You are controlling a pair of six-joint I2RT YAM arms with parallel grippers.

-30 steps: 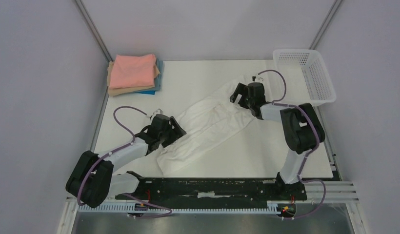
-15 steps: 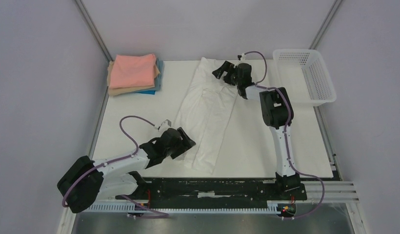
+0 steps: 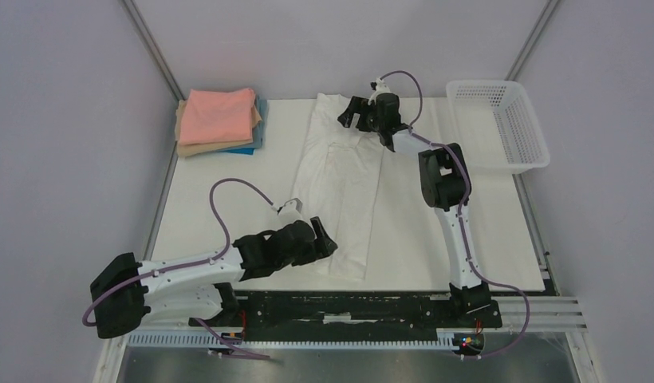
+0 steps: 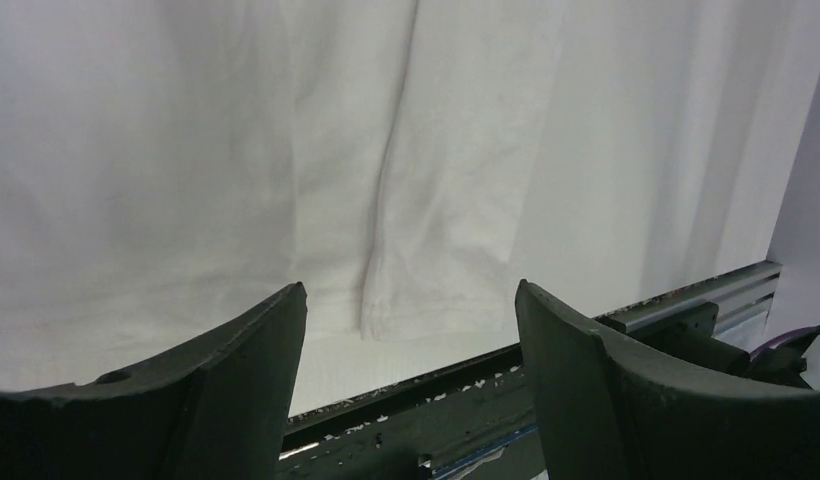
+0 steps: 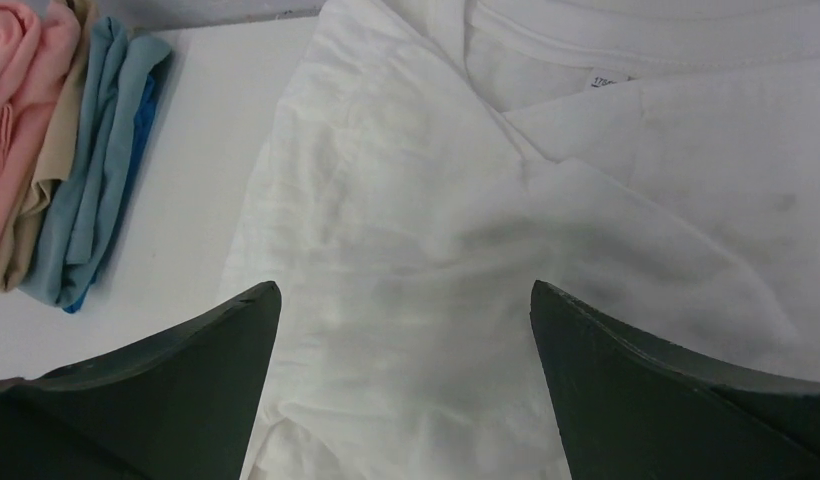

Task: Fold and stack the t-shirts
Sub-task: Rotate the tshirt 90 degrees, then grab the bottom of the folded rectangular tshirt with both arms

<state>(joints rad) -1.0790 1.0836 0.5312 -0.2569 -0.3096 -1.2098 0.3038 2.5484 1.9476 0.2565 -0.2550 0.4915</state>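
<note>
Plain white, thin, wrinkly cloth t-shirt [image 3: 340, 179] lies flat mid-table as a long narrow shape. Long axis runs 12 to 6 o'clock, collar end at 12, hem end at 6 close to the front edge. White table top [image 3: 220, 207] is under it.

Left gripper [image 3: 328, 242] is at the shirt's 7 o'clock corner, low over the hem. In the left wrist view both dark fingers [image 4: 236, 390] are spread wide with nothing pinched between them. The hem edge and a lengthwise crease show in the gap, and the black front rail [image 4: 426, 415] sits just past the hem. Cannot tell if the tips touch cloth.

Right gripper [image 3: 349, 118] is at the 12 o'clock end over the collar area, arm stretched far out. In the right wrist view its fingers [image 5: 686, 400] are released and wide apart, holding nothing. The ribbed collar with a small neck label [image 5: 608, 82] is at 1 o'clock in that view, with overlapping cloth layers below it.

Folded stack is at the table's 10 o'clock corner, well apart from the white shirt. Salmon-pink folded t-shirt [image 3: 218, 114] is on top, tan folded t-shirt [image 3: 198, 148] under it, blue folded t-shirt [image 3: 258, 132] lowest. The lower edges poke out at 3 and 6 o'clock.

White plastic mesh basket [image 3: 483, 82] is at the 2 o'clock corner, apart from the shirt.
</note>
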